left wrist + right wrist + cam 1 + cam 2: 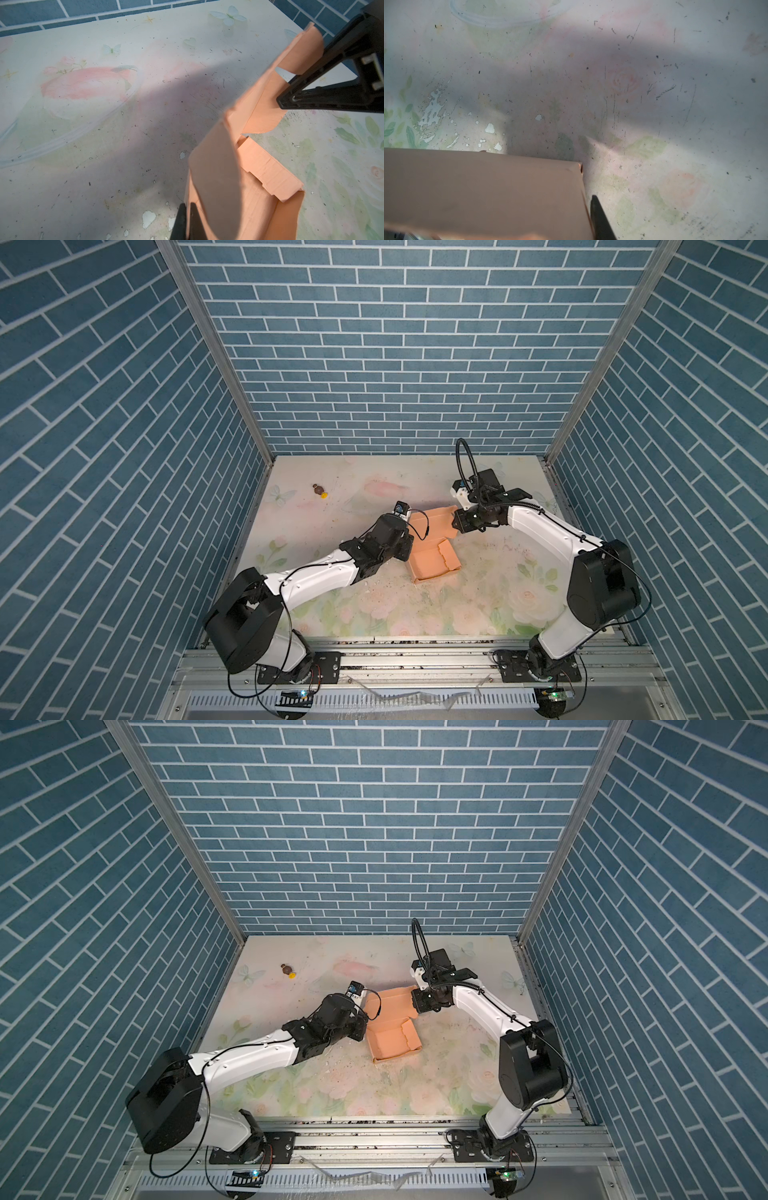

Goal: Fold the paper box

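Observation:
The peach-orange paper box (432, 568) (388, 1043) sits mid-table as a shallow tray, its lid panel (432, 520) raised behind it. My left gripper (409, 549) (186, 205) is shut on the tray's left wall, one finger on each side of the card. From the right, my right gripper (455, 524) (279, 102) is partly open at the lid's side flap (268, 116). In the right wrist view a card panel (488, 187) lies against the one visible finger (598, 214) and hides the other.
A tiny brown-and-yellow object (320, 490) (287, 970) lies at the back left of the floral tabletop (374, 605). Blue brick-pattern walls enclose three sides. Both arm bases stand on the metal rail (415, 659) at the front edge.

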Controlling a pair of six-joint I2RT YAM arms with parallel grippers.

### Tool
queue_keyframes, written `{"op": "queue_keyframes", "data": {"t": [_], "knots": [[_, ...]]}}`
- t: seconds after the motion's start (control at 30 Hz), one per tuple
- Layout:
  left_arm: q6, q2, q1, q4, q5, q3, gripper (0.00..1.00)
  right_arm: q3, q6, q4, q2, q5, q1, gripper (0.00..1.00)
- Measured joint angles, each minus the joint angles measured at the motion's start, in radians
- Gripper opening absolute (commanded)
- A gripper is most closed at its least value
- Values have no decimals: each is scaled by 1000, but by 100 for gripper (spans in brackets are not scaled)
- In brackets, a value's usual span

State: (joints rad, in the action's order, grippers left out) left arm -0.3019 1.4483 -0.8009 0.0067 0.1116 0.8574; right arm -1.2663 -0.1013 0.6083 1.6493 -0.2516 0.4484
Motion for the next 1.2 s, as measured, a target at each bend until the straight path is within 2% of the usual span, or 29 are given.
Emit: {"op": "queue_keyframes", "data": {"t": [0.2, 0.8, 0.93, 1.07, 1.2], "knots": [[0, 0, 0, 6, 0, 0, 0, 5, 2, -10, 0, 4, 0, 18], [3, -2, 0, 6, -3, 0, 0, 5, 2, -44, 5, 20, 0, 17], [4, -3, -1, 8, -7, 0, 1, 5, 5, -51, 12, 13, 2, 7], [3, -3, -3, 10, -8, 0, 8, 5, 4, -61, 12, 9, 5, 4], [2, -10, -4, 3, -4, 0, 21, 26, 3, -92, -1, 17, 3, 1]]}}
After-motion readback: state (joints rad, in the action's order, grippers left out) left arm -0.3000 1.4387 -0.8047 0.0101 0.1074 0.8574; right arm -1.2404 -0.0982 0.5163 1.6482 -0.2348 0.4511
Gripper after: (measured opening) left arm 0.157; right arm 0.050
